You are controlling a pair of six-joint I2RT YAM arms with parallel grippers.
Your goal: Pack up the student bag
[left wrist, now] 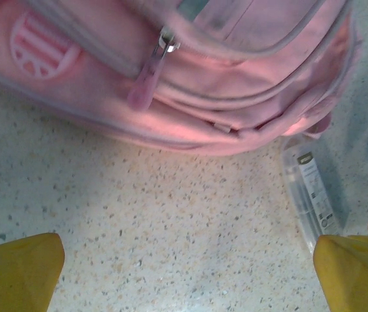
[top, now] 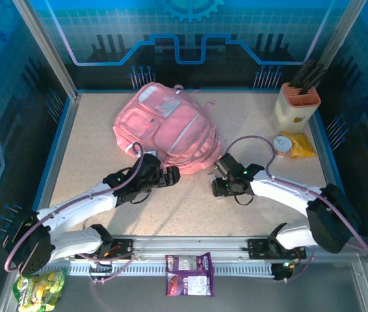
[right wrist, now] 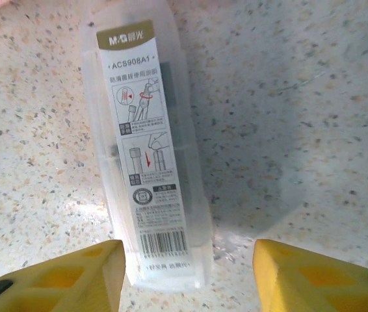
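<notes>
The student bag (top: 164, 127), a big pink backpack, lies flat at the back middle of the table. Its lower edge and a zip pull (left wrist: 146, 84) cross the top of the left wrist view. My left gripper (top: 171, 175) (left wrist: 187, 260) stands wide open over bare table just in front of the bag, holding nothing. A clear plastic box with a white printed label (right wrist: 148, 156) (left wrist: 311, 188) lies on the table beside the bag's corner. My right gripper (top: 220, 173) (right wrist: 187, 260) is open around the box's near end: the left finger (right wrist: 86, 273) sits against it, the right finger (right wrist: 307, 276) stands apart.
A cream holder with an orange top and dark tools (top: 296, 104) stands at the back right. A yellow packet with a white round item (top: 293, 144) lies in front of it. A purple snack pack (top: 189, 274) and a green-yellow packet (top: 38, 286) lie beyond the near rail.
</notes>
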